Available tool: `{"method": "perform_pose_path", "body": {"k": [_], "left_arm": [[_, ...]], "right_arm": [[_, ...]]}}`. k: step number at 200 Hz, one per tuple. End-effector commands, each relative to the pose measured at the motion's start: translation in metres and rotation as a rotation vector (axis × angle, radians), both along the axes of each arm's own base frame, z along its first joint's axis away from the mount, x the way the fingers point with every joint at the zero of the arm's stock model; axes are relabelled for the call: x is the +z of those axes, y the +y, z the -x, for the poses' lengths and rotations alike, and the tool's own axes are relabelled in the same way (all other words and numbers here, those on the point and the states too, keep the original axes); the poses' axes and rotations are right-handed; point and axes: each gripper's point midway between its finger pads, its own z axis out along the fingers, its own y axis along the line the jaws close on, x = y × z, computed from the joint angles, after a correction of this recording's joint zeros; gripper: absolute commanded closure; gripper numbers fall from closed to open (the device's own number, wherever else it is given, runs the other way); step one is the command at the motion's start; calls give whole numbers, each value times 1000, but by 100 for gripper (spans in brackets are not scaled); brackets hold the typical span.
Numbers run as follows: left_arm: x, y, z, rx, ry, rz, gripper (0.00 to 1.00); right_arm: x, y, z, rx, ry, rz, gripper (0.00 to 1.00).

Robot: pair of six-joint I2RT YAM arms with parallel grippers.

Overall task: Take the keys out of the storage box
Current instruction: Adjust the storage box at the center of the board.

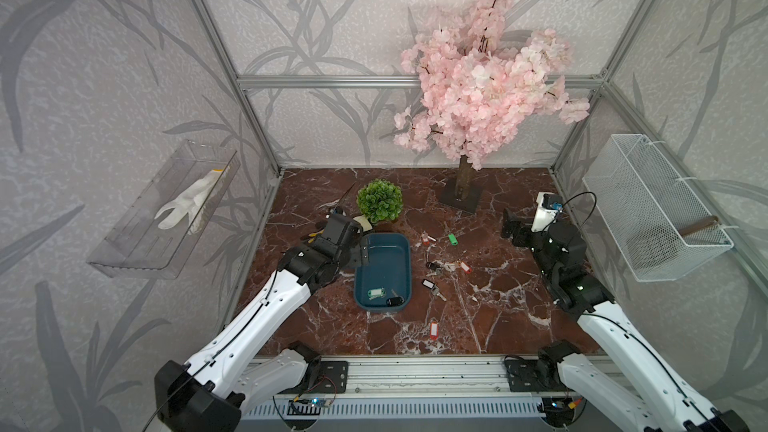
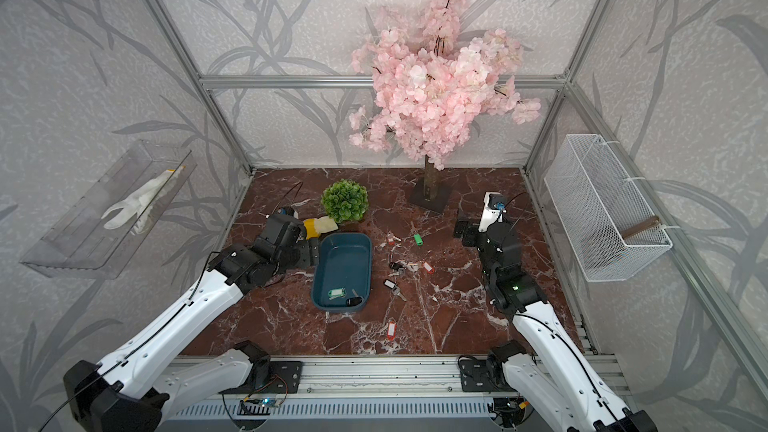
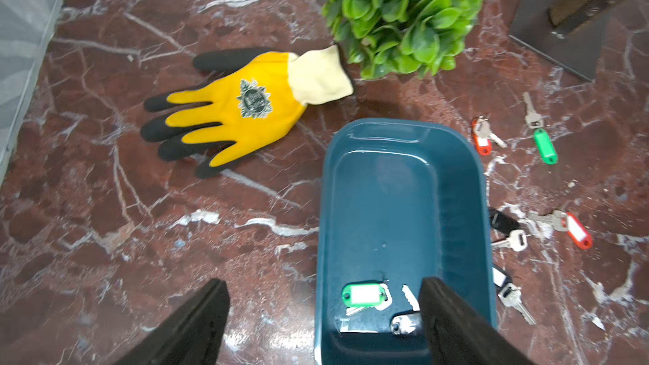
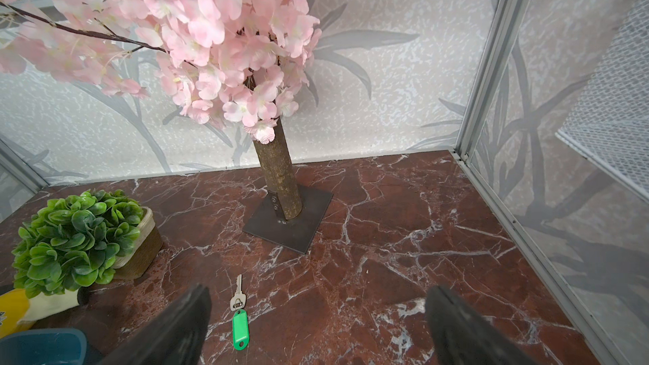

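Left end effector (image 3: 322, 281) is spread wide above the storage box (image 3: 386, 205) rim. Two keys (image 3: 363, 294) lie inside. Right end effector (image 4: 318, 288) is spread wide too.

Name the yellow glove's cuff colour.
Cream. The yellow fabric glove shows best in the left wrist view.

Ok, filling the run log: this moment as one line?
storage box: green-tagged key, black-tagged key inside | table: other keys out | left pincer: open, at box rim | right pincer: open, empty

The storage box (image 3: 386, 205) is teal, the glove (image 3: 228, 117) yellow and black.
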Motion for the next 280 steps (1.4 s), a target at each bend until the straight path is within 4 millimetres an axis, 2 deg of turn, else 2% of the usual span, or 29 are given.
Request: {"method": "perform_pose_path", "body": {"k": [1, 41, 78, 116, 167, 231, 280], "left_arm": [[-26, 10, 22, 48, 104, 39, 11], [-62, -13, 19, 24, 172, 154, 14], [-90, -16, 7, 31, 209, 135, 20], [-104, -24, -15, 23, 210, 131, 34], [-129, -28, -30, -5, 283, 73, 57], [-135, -27, -30, -26, 315, 37, 88], [-130, -28, -20, -49, 342, 50, 100]], "right_arm": [[3, -1, -2, -7, -22, -24, 1], [0, 0, -3, -5, -16, -22, 1], [-1, -2, -2, -10, -12, -17, 1], [-4, -3, 0, -15, -7, -9, 1], [-6, -5, 1, -20, -4, -2, 1], [-10, -5, 1, -21, 2, 10, 1], [-10, -5, 1, -18, 1, 14, 1]]}}
